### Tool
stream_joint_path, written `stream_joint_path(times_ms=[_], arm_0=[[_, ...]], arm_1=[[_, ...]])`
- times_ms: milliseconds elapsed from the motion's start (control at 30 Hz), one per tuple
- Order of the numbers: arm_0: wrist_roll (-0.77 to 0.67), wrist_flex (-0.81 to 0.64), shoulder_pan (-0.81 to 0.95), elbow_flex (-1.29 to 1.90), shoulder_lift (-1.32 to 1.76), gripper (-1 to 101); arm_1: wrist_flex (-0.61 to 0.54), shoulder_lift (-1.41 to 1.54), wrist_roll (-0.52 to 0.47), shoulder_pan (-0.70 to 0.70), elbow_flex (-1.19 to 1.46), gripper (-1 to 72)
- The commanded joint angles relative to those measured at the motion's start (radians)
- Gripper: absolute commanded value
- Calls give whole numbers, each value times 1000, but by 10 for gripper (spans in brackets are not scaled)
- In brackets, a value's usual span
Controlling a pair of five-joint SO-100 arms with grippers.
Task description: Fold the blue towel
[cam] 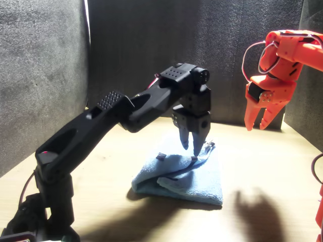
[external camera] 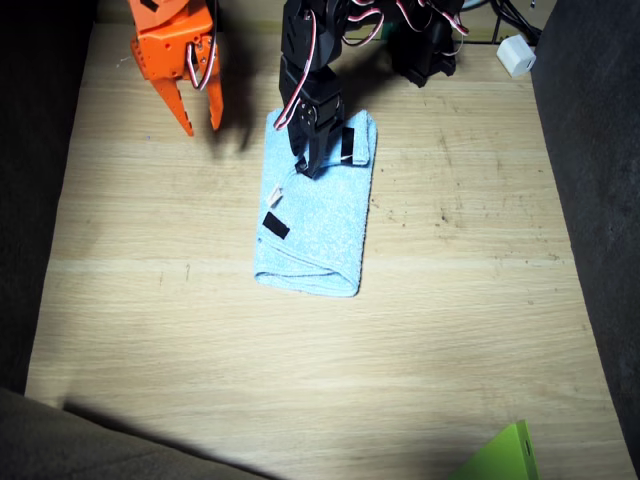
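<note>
In the fixed view, your blue towel (external camera: pixel 318 215) lies on the tabletop (external camera: pixel 470 330) already doubled into a long narrow strip, its long axis running from the arm bases toward the near edge, with the rounded fold at the near end. Your left pincer (external camera: pixel 315 165) sits directly over the far end of that strip, tips down against the cloth beside a black tape patch (external camera: pixel 275 225); the towel stretches away from it toward the near edge, so judge any next fold along that line. The right pincer (external camera: pixel 200 112) hangs off to the side, well apart from the towel, fingers narrowly parted and holding nothing, so the left arm is clearly the nearer one. From above you cannot tell whether the left jaws are closed on cloth, because the wrist covers them. In the front view, the left pincer (cam: pixel 195 145) points straight down with its jaws narrow, tips meeting a raised edge of the towel (cam: pixel 194 184); they look pinched on that upper layer, though the contact itself is small and dark. The right pincer (cam: pixel 256 118) hangs clear in the air, slightly parted. No shadow hides the towel's near corner here.
</note>
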Motion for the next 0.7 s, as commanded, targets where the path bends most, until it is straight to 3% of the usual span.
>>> stream_joint_path(times_ms=[0, 133, 267, 333, 400, 500, 600, 667], arm_0=[[5, 11, 61, -28, 152, 213], [-63, 11, 181, -3, 305, 187], [-202, 11, 413, 245, 476, 89], [-255, 8, 537, 423, 549, -2], [-308, -37, 658, 660, 641, -2], [-304, -334, 808, 1241, 945, -2], [-229, -678, 881, 1805, 1342, -2], [-209, -793, 913, 2045, 1589, -3]], arm_1=[[-3, 25, 23, 6, 9, 184], [-32, 51, 40, -11, 8, 162], [-80, 170, 100, -72, 38, 1], [-87, 242, 120, -84, 130, 0], [-94, 339, 132, -81, 264, 0], [-132, 540, 127, -72, 474, 0], [-252, 839, 18, -143, 640, -1], [-319, 965, -57, -207, 732, -1]])
